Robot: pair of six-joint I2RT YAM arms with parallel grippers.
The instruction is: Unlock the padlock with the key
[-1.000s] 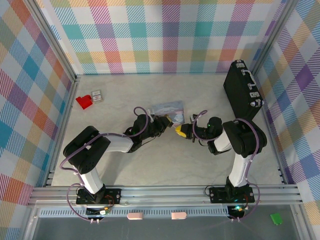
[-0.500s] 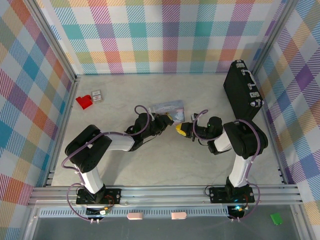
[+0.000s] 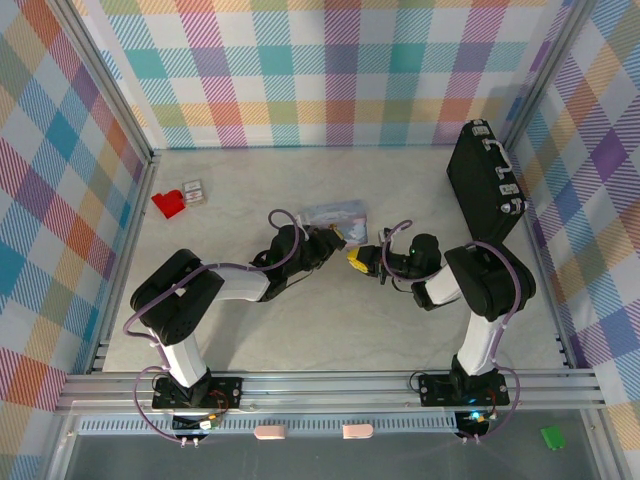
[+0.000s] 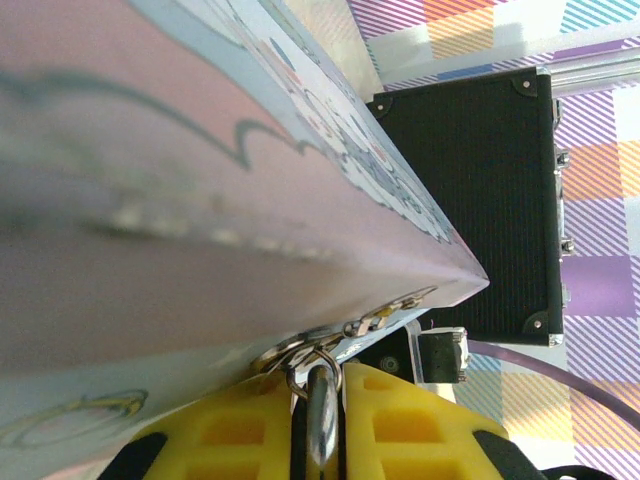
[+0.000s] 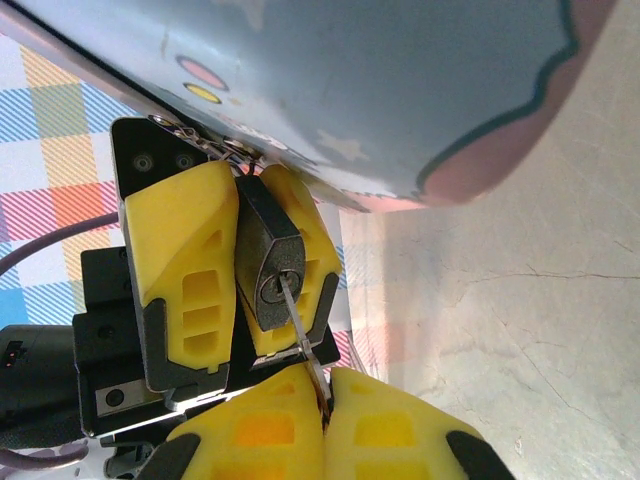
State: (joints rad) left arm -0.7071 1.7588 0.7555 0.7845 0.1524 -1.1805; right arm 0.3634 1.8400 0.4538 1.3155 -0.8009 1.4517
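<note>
Under the pastel tin [image 5: 400,90]: padlock [image 5: 270,258] sits just below the tin's edge, clamped between the yellow fingers of my left hand [image 5: 252,250]. Its keyway faces away from the tin, toward my right hand [image 5: 325,398]. Right hand clenched on the key [image 5: 298,325]. Blade runs along the lock's long axis, slightly tilted, tip seated in the keyway. Judgement: next is a twist about that axis, with no sideways push.

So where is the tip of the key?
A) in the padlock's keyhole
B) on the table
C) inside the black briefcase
A: the key, pinched by the right gripper, pokes into the keyhole of the padlock that the left gripper holds.
</note>
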